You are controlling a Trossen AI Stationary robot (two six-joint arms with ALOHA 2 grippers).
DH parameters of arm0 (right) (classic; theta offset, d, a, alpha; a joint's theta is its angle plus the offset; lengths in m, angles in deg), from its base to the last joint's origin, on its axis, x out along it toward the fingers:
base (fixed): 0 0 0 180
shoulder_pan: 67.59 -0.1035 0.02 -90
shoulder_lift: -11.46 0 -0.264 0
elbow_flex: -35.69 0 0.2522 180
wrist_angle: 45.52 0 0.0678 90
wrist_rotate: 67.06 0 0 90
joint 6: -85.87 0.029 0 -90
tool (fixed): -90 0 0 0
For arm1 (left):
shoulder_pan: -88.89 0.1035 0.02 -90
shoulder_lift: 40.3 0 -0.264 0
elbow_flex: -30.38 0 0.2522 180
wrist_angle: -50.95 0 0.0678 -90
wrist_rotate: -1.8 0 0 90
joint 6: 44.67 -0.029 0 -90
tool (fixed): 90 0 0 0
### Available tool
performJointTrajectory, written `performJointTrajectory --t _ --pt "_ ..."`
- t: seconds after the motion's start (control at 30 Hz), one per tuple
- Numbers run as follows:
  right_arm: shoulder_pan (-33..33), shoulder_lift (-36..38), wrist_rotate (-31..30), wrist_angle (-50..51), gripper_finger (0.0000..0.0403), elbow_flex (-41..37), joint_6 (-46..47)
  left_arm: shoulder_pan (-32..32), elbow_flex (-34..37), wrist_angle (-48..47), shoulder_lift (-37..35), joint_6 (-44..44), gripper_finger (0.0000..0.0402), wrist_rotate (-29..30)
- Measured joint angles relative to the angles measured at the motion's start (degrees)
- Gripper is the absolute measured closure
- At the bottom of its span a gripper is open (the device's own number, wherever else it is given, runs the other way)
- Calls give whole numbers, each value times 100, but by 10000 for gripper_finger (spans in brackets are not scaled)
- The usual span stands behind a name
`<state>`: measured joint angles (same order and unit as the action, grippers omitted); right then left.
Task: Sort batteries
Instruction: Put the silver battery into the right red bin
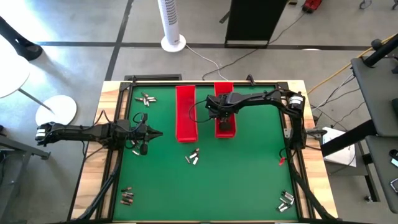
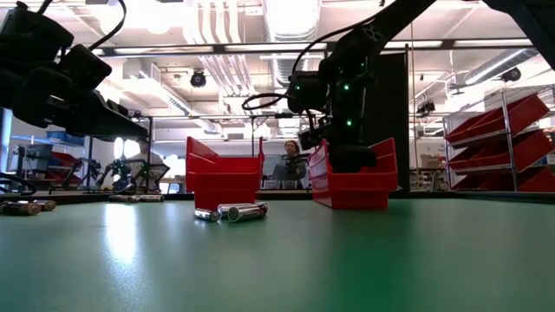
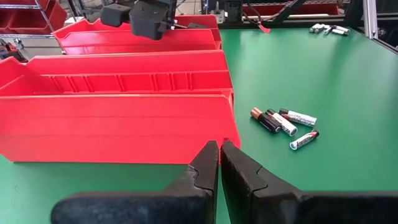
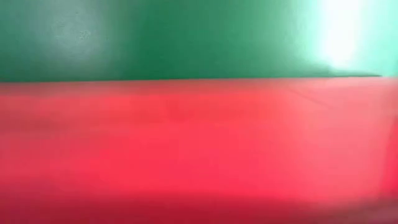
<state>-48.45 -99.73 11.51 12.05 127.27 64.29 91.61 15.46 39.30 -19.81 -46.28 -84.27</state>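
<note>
Landmark: left red tray [image 1: 185, 113], the long bin lying lengthwise up the green table [image 1: 249, 180]; every place below is given from it.
Left gripper [image 1: 157, 134]: hangs just off the tray's near-left flank, pointing at that long wall; in its wrist view the two fingers [image 3: 205, 168] meet with only a hairline gap and nothing shows between them.
Centre batteries [image 1: 193, 157]: a small cluster lying flat on the mat just past the tray's near end, a little to its right. In the left wrist view four cells [image 3: 283, 122] show beside the tray's corner, long axes pointing different ways, the nearest slanted opposite to the others.
Nearer arm: by my judgement the left; these cells lie ahead and to the right of its tips, so a swing along the tray wall with the wrist turned across a cell's length looks needed.
Other batteries: groups by the near-left corner [image 1: 127, 196], the near-right corner [image 1: 286, 200], and the far-left [image 1: 147, 98], all well apart from the tray.
Right tray [image 1: 224, 127]: parallel, just to the right.
Right gripper [image 1: 225, 121]: down over the right tray's near end; whether its fingers hold anything cannot be told, its wrist view showing only red plastic and green mat.
</note>
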Motion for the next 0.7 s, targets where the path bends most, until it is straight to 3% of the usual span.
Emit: performJointTrajectory --t 0.17,0.5,0.7 --pt "2 0 12 -13 312 -4 15 0 0 0 0 0 402 -1" --pt "-13 12 -49 -10 338 48 44 0 1 0 0 0 402 0" --pt "-50 240 -117 425 322 321 95 0 1 0 0 0 402 -1"
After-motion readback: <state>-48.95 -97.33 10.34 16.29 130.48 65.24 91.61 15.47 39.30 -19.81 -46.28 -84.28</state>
